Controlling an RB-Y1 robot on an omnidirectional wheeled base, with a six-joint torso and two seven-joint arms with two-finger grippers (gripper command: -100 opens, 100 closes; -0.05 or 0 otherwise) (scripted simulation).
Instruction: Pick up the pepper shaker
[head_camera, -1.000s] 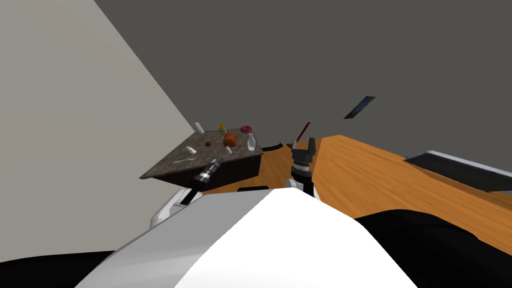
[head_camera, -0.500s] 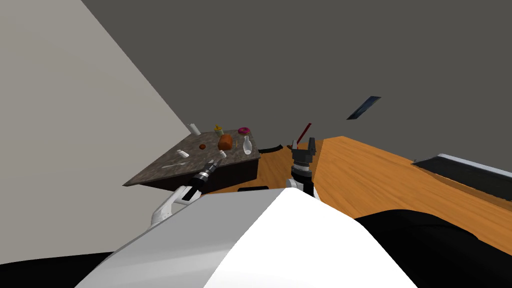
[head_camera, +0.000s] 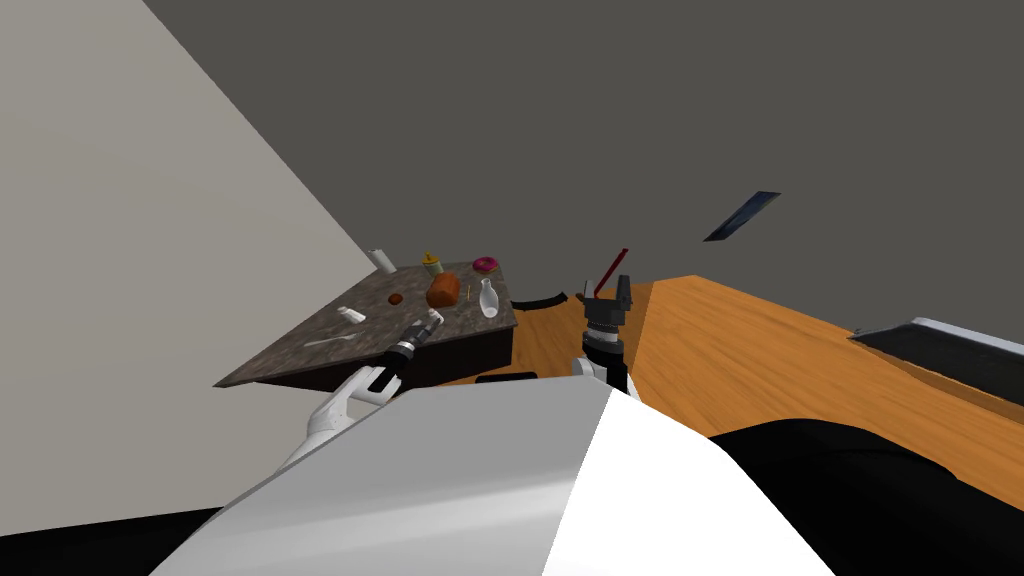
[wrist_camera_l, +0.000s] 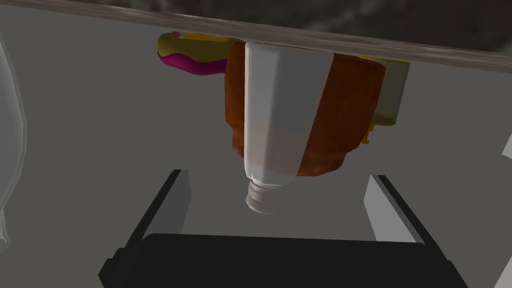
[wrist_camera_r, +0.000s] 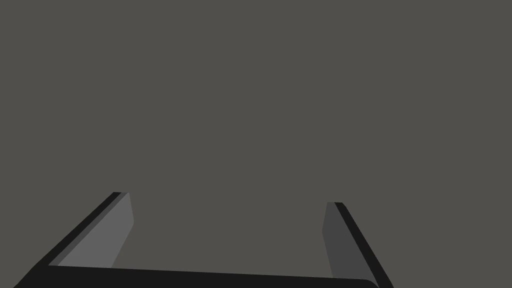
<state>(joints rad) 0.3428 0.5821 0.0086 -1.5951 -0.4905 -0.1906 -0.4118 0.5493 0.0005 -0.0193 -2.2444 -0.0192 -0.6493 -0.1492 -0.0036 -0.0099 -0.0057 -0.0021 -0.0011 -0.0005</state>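
**Left gripper spread at the pepper shaker, nothing gripped**

Your left gripper (wrist_camera_l: 277, 175) is at the dark, mottled stone-topped table (head_camera: 290, 358), reaching in over its near edge. Its two thin grey fingers (wrist_camera_l: 176, 206) stand wide apart. The pepper shaker (wrist_camera_l: 280, 115), a faceted white bottle with a clear upper part and a small ribbed white cap, stands upright on the table close to that near edge. In the left wrist view its capped end lies in the gap between your fingers, with open space on both sides, so neither finger touches it. How far it sits inside the fingers cannot be told.

Further in on the table, right behind the shaker, sits a rounded orange-brown lump (wrist_camera_l: 350, 115). Toward the table's far edge are a pink-iced yellow doughnut (wrist_camera_l: 192, 62) and a squat yellow-green jar (wrist_camera_l: 392, 95). A clear glass vase (head_camera: 488, 298) stands near the table's right-hand edge. A white cylinder (head_camera: 378, 258) stands at the far corner of the table. A small dark brown round thing (head_camera: 396, 298) sits mid-table. A little white bottle (head_camera: 350, 314) lies on its side and a pale spoon-shaped utensil (head_camera: 325, 343) rests toward the table's left end.

Your right gripper (head_camera: 605, 295) is held up off the table's right side, over the orange wooden floor (head_camera: 720, 350). Its fingers are parted and hold nothing.
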